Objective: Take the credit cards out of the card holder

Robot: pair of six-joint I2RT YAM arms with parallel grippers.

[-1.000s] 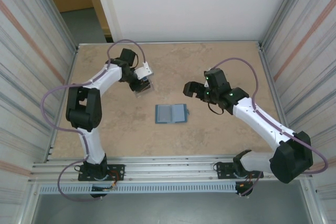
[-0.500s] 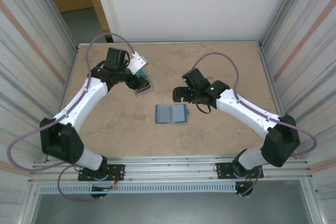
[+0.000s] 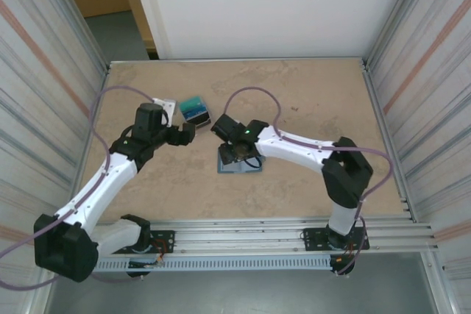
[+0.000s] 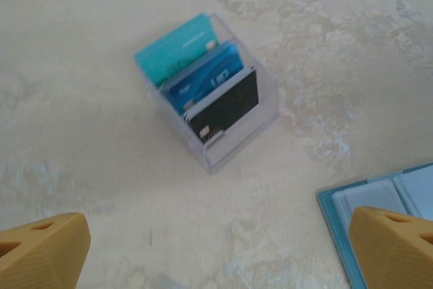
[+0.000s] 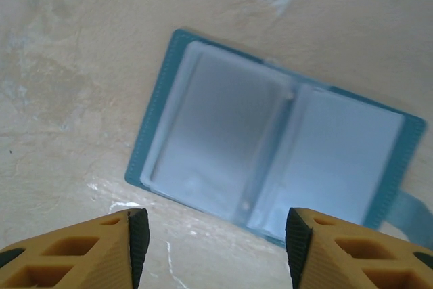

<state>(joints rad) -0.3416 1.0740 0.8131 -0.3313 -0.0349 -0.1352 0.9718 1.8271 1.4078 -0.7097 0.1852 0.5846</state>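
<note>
Nearest the arm bases, find the card holder [image 5: 270, 157] lying open and flat on the table [image 3: 309, 101], both panels facing up. Note the right gripper [image 5: 215, 229] poised right over it, jaws about half apart and gripping nothing. Judging by that pose, treat the step in hand as reaching into a pocket for a card.

To do it well:
- Come down at the mouth of a slot, not the middle of a panel.
- Pinch only the stiff card, never the soft sleeve.
- Draw out along the slot's own line, low and slow, to avoid dragging the whole holder across the table.
- Expect so light a thing to lift or slide; consider pinning a far corner with the other arm.

Cannot tell through the pale, glossy pockets of any card left inside, so look for a hard straight edge before closing.

A little farther out, see the left gripper [image 4: 216, 252] spread fully wide and empty, tilted toward a clear box, with the holder's corner only at the edge of its view.

Farthest of all, that box stands upright and apart from the holder. It contains the credit cards [image 4: 210, 80] set on edge in a row: teal at the back, blue in the middle, dark in front — all three inside, none lying loose nearby
</note>
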